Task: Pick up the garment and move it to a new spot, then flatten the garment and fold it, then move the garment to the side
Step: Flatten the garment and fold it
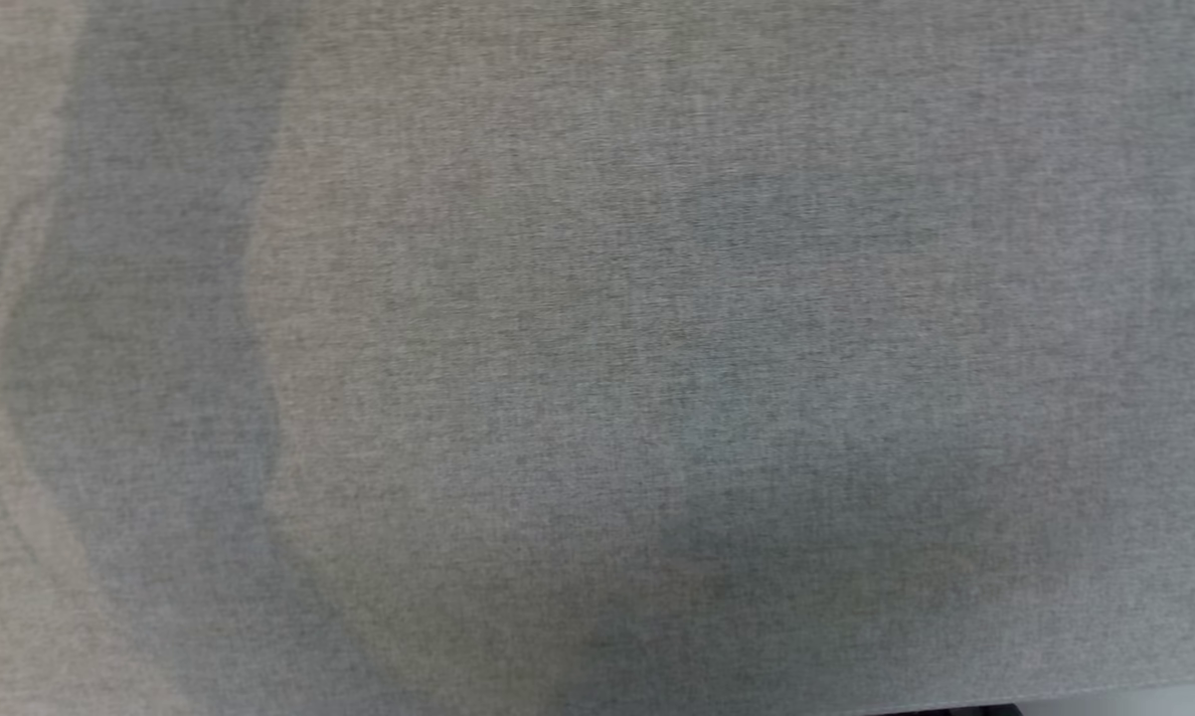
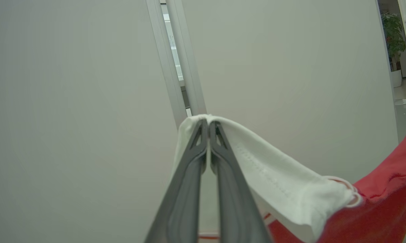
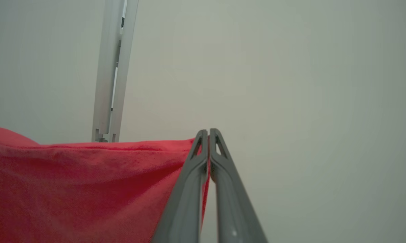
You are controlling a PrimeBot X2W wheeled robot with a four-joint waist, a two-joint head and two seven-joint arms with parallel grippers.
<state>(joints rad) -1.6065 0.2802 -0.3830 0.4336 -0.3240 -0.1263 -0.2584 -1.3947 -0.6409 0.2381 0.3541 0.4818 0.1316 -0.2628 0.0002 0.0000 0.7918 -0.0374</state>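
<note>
Soft cloth garment [image 3: 71, 189], matt plastic fingers [image 3: 186, 202]

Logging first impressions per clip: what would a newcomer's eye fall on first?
The red and white garment stands out: the left gripper is shut on its white edge, red cloth at that view's lower right. The right gripper pinches the red edge, cloth spreading to its view's lower left. The head view shows a grey fabric surface.

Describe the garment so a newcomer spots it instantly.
Against the pale wall panels, the garment is held up off the table. The left claw pinches its white stitched part and the right claw its red edge. Bright red and white, it stands out from the grey surroundings.
</note>
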